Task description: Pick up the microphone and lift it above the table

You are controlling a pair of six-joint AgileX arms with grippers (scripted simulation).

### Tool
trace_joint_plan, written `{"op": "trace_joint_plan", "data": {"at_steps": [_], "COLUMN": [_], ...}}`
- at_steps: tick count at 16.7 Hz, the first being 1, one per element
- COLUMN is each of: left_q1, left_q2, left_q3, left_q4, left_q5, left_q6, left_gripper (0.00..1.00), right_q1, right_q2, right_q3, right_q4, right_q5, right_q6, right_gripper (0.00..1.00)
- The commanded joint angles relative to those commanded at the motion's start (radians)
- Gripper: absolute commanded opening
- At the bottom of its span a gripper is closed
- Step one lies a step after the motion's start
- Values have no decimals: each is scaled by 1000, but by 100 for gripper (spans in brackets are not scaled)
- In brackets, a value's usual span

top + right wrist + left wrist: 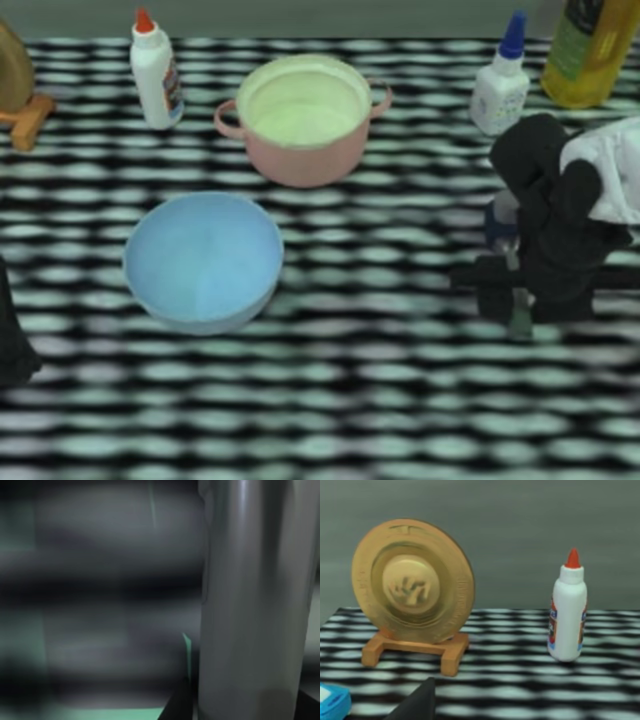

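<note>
The microphone lies flat on the striped table [330,400] at the right. Its navy foam head [499,222] points to the far side and its grey handle [519,318] to the near side. My right gripper [520,298] is down over the handle, with a black finger on each side, shut on it. In the right wrist view the grey handle [252,605] fills the frame close up, a dark finger [181,706] flush against it. My left gripper [12,345] is parked at the table's left edge, open with nothing in it; one fingertip [420,702] shows in its wrist view.
A pink pot [303,120] and a blue bowl [203,260] stand mid-table. A red-capped glue bottle [156,75] stands back left, and a blue-capped glue bottle [500,85] and a yellow bottle [590,45] back right. A golden plate on a wooden stand [412,582] is far left.
</note>
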Motion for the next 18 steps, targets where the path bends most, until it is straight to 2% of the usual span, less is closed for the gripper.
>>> {"op": "trace_joint_plan", "data": {"at_steps": [2,3,5,8,12,18], "left_q1": [0,0,0,0,0,0], "left_q2": [0,0,0,0,0,0], "left_q3": [0,0,0,0,0,0], "left_q4": [0,0,0,0,0,0], "left_q5": [0,0,0,0,0,0], "left_q6": [0,0,0,0,0,0], "left_gripper": [100,100,100,100,100,100], "right_q1": [0,13,14,17,18,17], "right_q2": [0,-44,-47,-67,-117,-225], "right_q3": [0,25,23,8,-46,-185], "right_q4": [0,-13,-1,94,336,843], "right_q5": [0,-54,-58,-87,-161,-308], "right_q6": [0,33,29,-1,-73,-219], "right_gripper": [0,0,0,0,0,0]}}
